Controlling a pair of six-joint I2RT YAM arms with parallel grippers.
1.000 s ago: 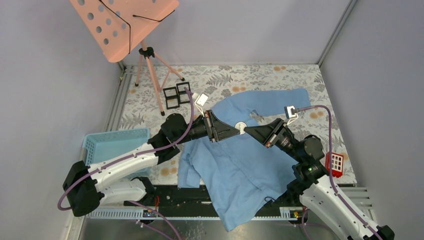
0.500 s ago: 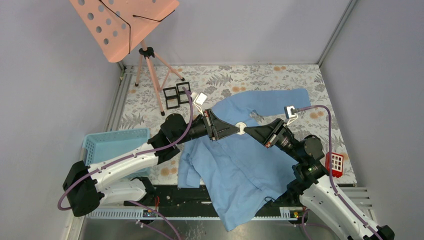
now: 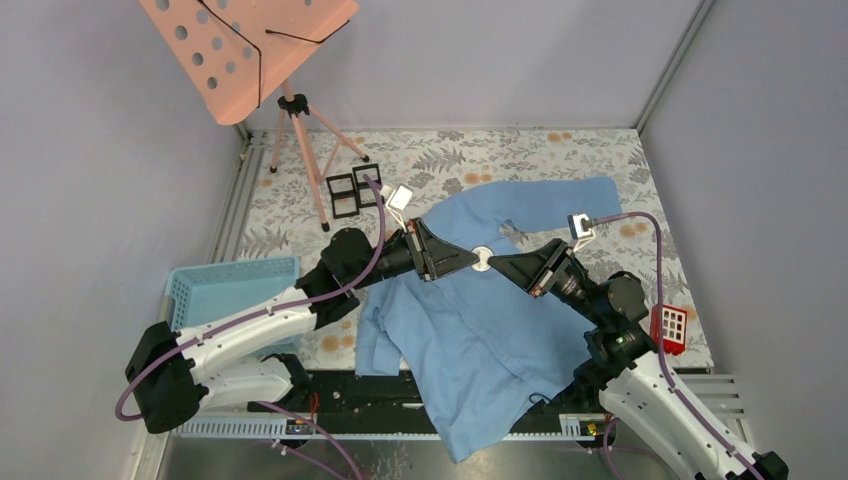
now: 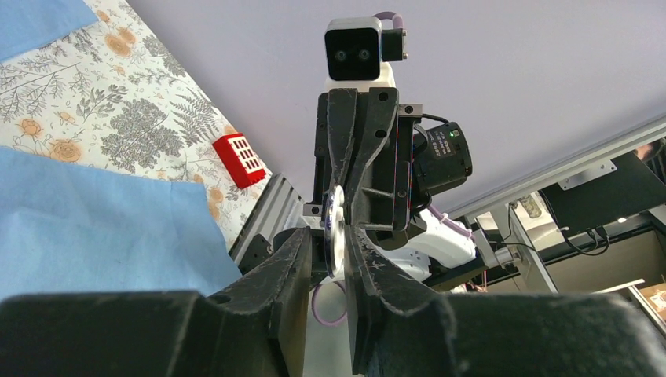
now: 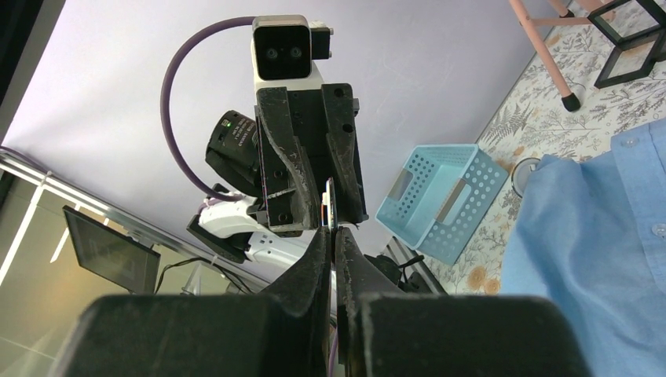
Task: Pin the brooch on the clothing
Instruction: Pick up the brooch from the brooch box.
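Left hand [image 3: 471, 260] and right hand [image 3: 494, 262] meet tip to tip above the shirt, with the brooch between them.
Bench [image 3: 560, 160] has a floral cover. The light blue shirt [image 3: 480, 340] lies spread on it, hem hanging over the near edge. A pink music stand [image 3: 245, 50] stands at the far left and a blue basket [image 3: 215, 285] sits at the near left. Two black frames [image 3: 350, 192] lie by the stand's legs, and a small red block [image 3: 670, 328] is at the right edge. The left hand's fingers are partly open around the white round brooch [image 3: 482, 258]. The right hand's fingers are pressed together, pinching its thin edge. The brooch is held clear of the cloth, over the shirt's upper middle.
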